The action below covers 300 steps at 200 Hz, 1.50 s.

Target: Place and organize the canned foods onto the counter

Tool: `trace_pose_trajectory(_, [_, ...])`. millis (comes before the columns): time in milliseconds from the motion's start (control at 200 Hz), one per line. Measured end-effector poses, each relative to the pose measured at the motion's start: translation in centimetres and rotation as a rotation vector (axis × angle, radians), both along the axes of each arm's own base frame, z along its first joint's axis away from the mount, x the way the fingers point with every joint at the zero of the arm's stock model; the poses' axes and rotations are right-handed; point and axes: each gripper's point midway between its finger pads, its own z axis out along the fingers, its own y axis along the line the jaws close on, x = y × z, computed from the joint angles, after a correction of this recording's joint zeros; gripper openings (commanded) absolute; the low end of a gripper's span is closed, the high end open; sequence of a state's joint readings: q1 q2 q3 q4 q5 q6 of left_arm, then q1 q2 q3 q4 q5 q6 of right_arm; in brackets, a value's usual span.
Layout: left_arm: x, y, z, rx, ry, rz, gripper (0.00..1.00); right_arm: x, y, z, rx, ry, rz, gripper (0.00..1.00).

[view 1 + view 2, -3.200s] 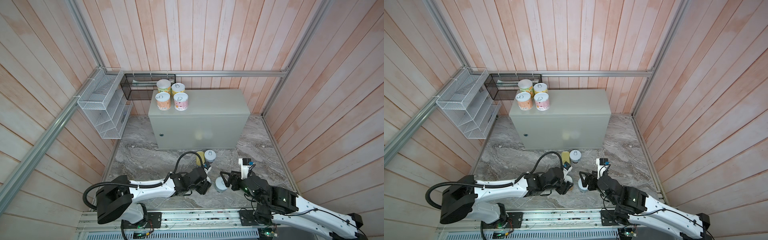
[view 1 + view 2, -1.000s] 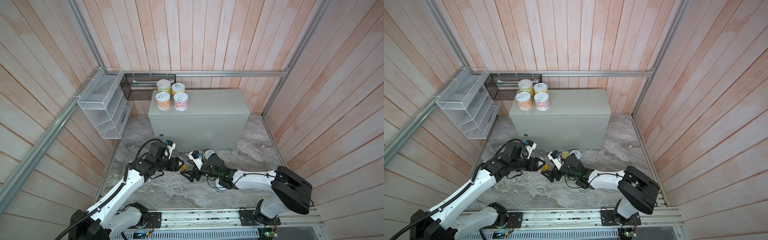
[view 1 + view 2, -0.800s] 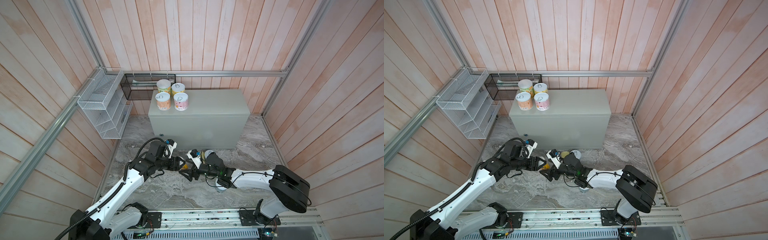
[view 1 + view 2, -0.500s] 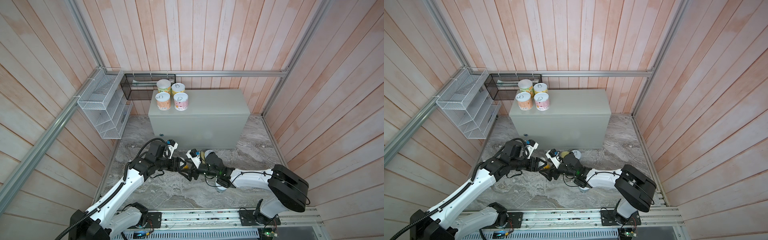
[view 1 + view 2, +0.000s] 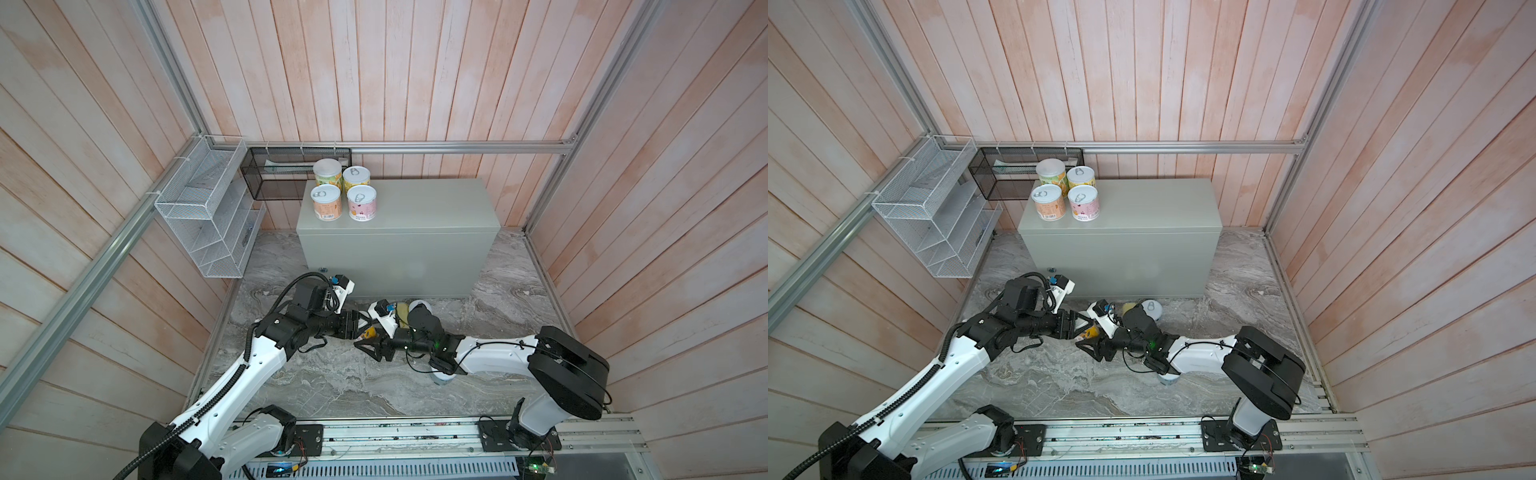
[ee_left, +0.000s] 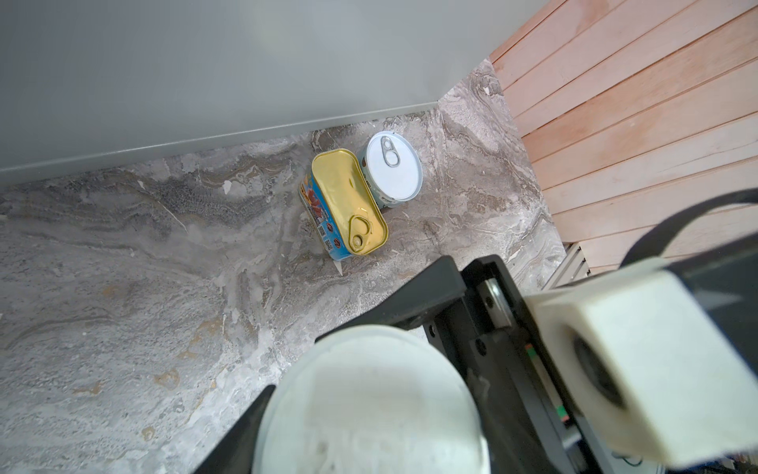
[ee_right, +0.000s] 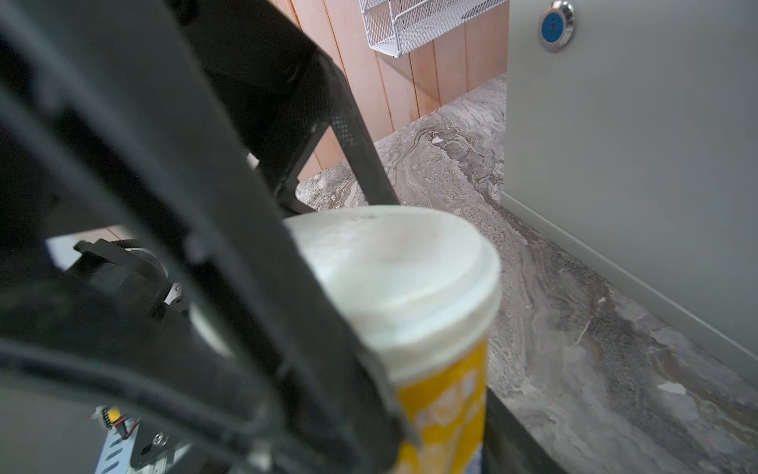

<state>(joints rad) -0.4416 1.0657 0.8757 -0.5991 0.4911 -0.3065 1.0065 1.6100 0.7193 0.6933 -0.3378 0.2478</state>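
Handover closing in
Left hand (image 5: 361,326) holds the yellow can (image 7: 443,410); right hand (image 5: 367,340) has narrowed around it, grip unclear.

Lighting: bright, even, diffuse; shadows soft. Both top views: sharp, straight lines bowed at edges. Wrist views: near white-lidded can (image 6: 369,402) blurred, background sharper.

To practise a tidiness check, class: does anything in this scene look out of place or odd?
Nothing is spilled or dented. One stray can sits half hidden under the right arm, apart from the gold tin and round can by the grey box.
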Motion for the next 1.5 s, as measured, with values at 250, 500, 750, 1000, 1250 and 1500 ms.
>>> trace_pose_trajectory(250, [0.1, -0.1, 0.2, -0.011, -0.006, 0.001, 0.57, 0.0, -0.1, 0.3, 0.024, 0.0, -0.007, 0.66])
trace_pose_trajectory(500, [0.2, -0.2, 0.5, -0.028, -0.006, 0.005, 0.56, 0.2, -0.2, 0.4, 0.042, 0.003, -0.025, 0.72])
trace_pose_trajectory(750, [0.3, -0.4, 0.5, -0.042, -0.012, -0.003, 0.55, 0.6, -0.3, 0.8, 0.058, -0.002, -0.05, 0.73])
trace_pose_trajectory(1000, [0.3, -0.6, 0.7, -0.058, -0.018, -0.007, 0.55, 0.7, -0.6, 1.1, 0.088, -0.004, -0.064, 0.73])
trace_pose_trajectory(1250, [0.0, -0.7, 0.3, -0.059, -0.005, -0.02, 0.55, 1.0, -0.4, 1.9, 0.123, -0.019, -0.077, 0.79])
trace_pose_trajectory(1500, [0.0, -0.7, 0.2, -0.062, -0.004, -0.021, 0.55, 1.1, -0.3, 2.6, 0.148, -0.033, -0.075, 0.69])
